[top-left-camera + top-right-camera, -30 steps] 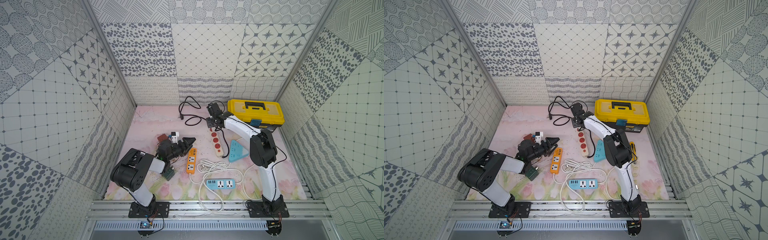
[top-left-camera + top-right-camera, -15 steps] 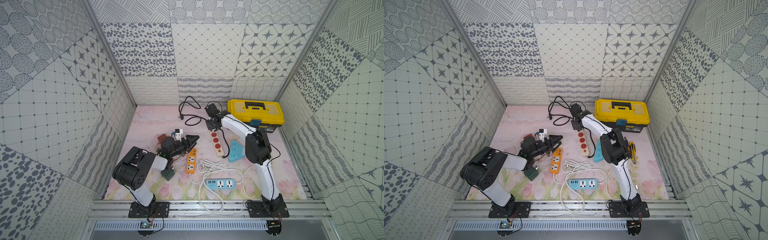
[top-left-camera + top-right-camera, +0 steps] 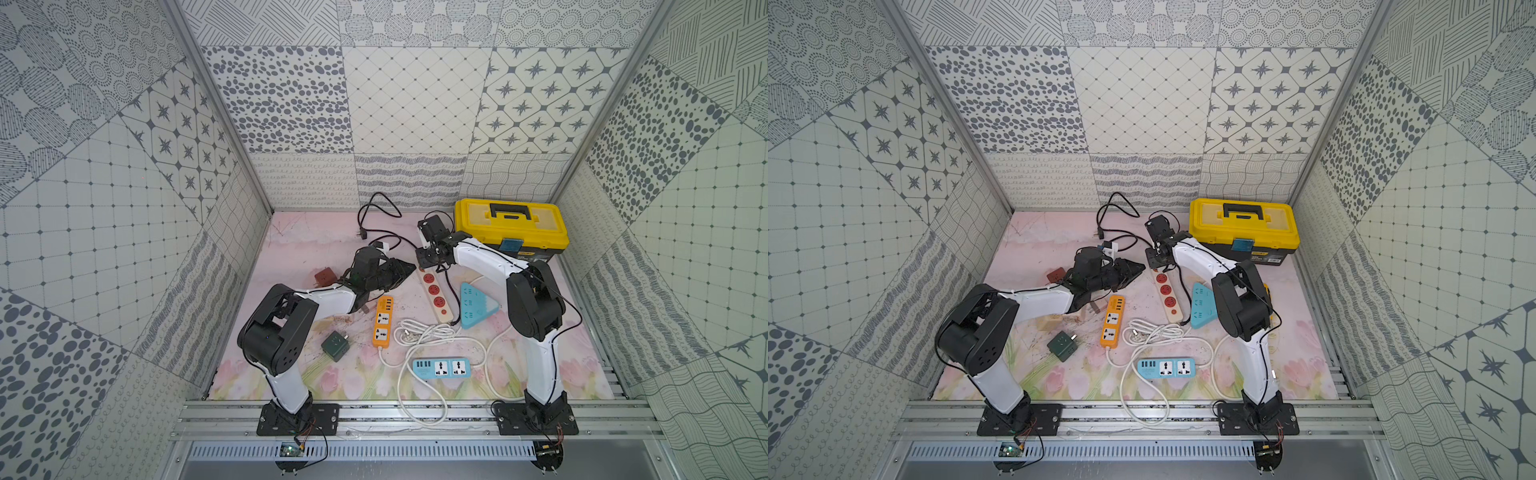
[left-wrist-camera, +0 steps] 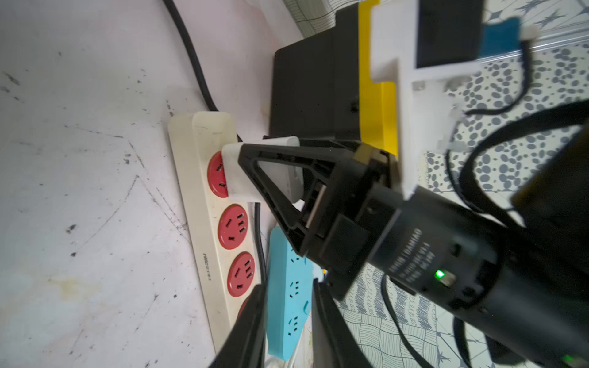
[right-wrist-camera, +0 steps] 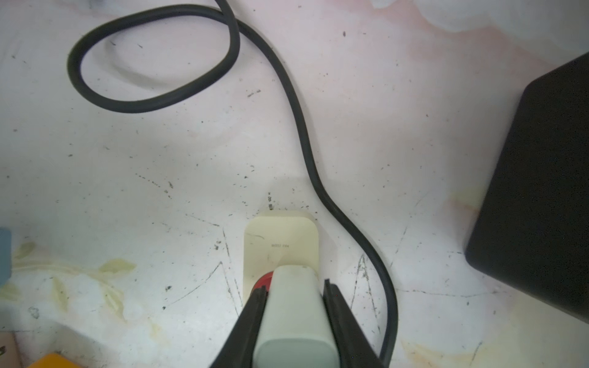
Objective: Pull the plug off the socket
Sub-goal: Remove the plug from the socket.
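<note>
The white plug (image 5: pixel 293 321) sits in the red socket (image 4: pixel 216 175) farthest from the cord end of the cream power strip (image 4: pixel 212 126). The right gripper (image 5: pixel 294 286) is clamped on it, one finger on each side. The plug looks fully seated, so the pull is not yet made.

The main risk is that the strip comes up with the plug. The strip lies loose on the mat and looks light, and a tight socket could hold the prongs harder than the strip's weight holds it down. The left gripper (image 3: pixel 409 268) hovers just beside the strip's cordless end, jaws apart with nothing held between them. Whether it touches the strip cannot be told, and nothing shows it pinning the strip down.

A second risk is slipping. The plug's sides are smooth and the fingers hold it only by the flanks, so a hard tug could drag them off the casing.

A pull that leans along or across the strip would likely bind the prongs and tip the strip rather than free the plug.

The black cord (image 5: pixel 306 137) curves close past the strip's end and alongside it, so a rising strip would drag it. The yellow toolbox (image 3: pixel 511 224) stands near that end, leaving the right arm little room on that side.
</note>
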You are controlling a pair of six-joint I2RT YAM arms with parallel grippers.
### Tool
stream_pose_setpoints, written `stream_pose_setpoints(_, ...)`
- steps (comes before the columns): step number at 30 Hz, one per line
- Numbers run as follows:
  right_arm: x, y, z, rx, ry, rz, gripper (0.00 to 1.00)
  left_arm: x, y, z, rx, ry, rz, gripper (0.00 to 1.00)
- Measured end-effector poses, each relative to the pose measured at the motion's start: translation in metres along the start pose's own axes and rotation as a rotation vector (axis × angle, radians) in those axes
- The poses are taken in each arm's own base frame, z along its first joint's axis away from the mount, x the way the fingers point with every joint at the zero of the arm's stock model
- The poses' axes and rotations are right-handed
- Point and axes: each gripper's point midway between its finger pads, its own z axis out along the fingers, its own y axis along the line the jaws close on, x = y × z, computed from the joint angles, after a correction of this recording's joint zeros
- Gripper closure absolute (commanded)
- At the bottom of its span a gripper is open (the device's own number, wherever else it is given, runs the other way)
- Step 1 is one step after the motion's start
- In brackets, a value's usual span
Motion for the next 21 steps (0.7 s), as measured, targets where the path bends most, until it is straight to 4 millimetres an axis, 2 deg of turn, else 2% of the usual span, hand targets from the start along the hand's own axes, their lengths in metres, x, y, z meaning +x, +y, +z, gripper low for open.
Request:
stream_pose_setpoints(6, 0.002, 0.010, 0.003, -0.064, -0.005, 0.002, 0.87, 0.006, 0.033, 0.024, -0.102, 0.056, -0.061, 0.70)
stream_pose_setpoints(14, 0.003, 0.017, 0.002, -0.105, -0.001, -0.002, 0.87, 0.011, 0.066, 0.041, -0.204, 0.085, -0.119, 0.70)
stream_pose_setpoints(21, 0.004, 0.010, 0.005, -0.093, 0.003, 0.007, 0.87, 0.007, 0.070, 0.056, -0.210, 0.097, -0.141, 0.70)
